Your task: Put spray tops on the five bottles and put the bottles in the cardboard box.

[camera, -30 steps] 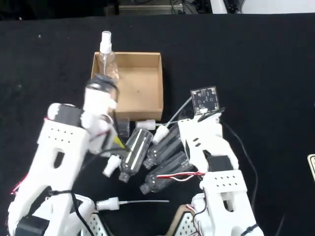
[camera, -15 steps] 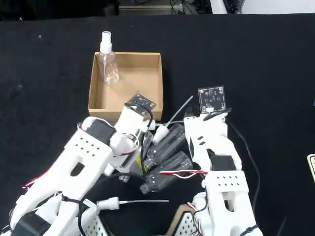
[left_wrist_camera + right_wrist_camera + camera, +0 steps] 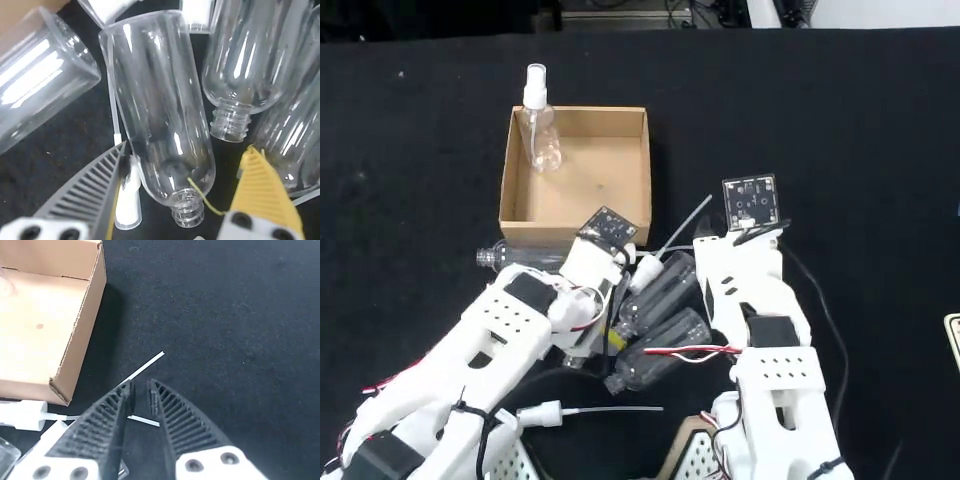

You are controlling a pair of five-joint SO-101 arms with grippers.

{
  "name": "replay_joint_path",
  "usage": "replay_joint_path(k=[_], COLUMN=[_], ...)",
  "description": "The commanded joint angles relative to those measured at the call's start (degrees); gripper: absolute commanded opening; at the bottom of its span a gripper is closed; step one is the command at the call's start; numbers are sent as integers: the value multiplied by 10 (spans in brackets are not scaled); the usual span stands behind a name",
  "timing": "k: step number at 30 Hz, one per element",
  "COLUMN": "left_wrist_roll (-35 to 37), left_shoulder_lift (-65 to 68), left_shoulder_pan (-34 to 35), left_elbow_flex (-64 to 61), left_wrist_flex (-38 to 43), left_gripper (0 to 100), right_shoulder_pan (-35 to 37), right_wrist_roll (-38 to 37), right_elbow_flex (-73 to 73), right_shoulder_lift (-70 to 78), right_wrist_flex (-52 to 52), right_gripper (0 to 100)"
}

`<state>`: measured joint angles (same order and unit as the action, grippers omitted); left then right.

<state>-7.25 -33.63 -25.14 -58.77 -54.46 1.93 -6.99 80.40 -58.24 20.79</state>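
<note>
One clear bottle with a white spray top (image 3: 538, 128) stands in the back left corner of the cardboard box (image 3: 620, 175). My left gripper (image 3: 185, 150) is open, with its grey and yellow fingers either side of an uncapped clear bottle (image 3: 160, 105) lying in the pile (image 3: 655, 300) in front of the box. Beside it lie two more uncapped bottles (image 3: 252, 65) (image 3: 40, 95). A loose spray top (image 3: 127, 202) lies by the grey finger. My right gripper (image 3: 140, 385) is shut and holds nothing, above the black table, right of the box (image 3: 45, 330).
Another uncapped bottle (image 3: 510, 257) lies along the box's front wall at the left. A spray top with a long tube (image 3: 555, 412) lies near the table's front edge, and another one (image 3: 20, 415) by the box's front corner. The right arm (image 3: 750, 310) is beside the pile.
My left arm has left the capped bottle standing in the box, swung back and come down over the pile. The right arm shifted slightly to the right, then stayed still.
</note>
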Motion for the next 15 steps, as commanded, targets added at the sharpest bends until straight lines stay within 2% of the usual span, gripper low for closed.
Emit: replay_joint_path(k=[1, 3, 10, 12, 15], left_wrist_roll=[-4, -4, -6, -8, -9], left_shoulder_lift=[-18, -20, -20, -21, -21], left_shoulder_pan=[-3, -3, -7, -6, -5], left_elbow_flex=[2, 2, 3, 7, 44], left_wrist_flex=[13, 13, 12, 6, -50], left_gripper=[323, 302, 121, 114, 113], right_shoulder_pan=[-11, -11, -11, -11, -11], right_wrist_roll=[-2, -2, -2, -2, -1], right_elbow_flex=[-6, -6, -6, -6, -6], right_shoulder_lift=[0, 0, 0, 0, 0], right_wrist_flex=[-15, -15, -15, -15, -15], right_gripper=[22, 22, 22, 22, 22])
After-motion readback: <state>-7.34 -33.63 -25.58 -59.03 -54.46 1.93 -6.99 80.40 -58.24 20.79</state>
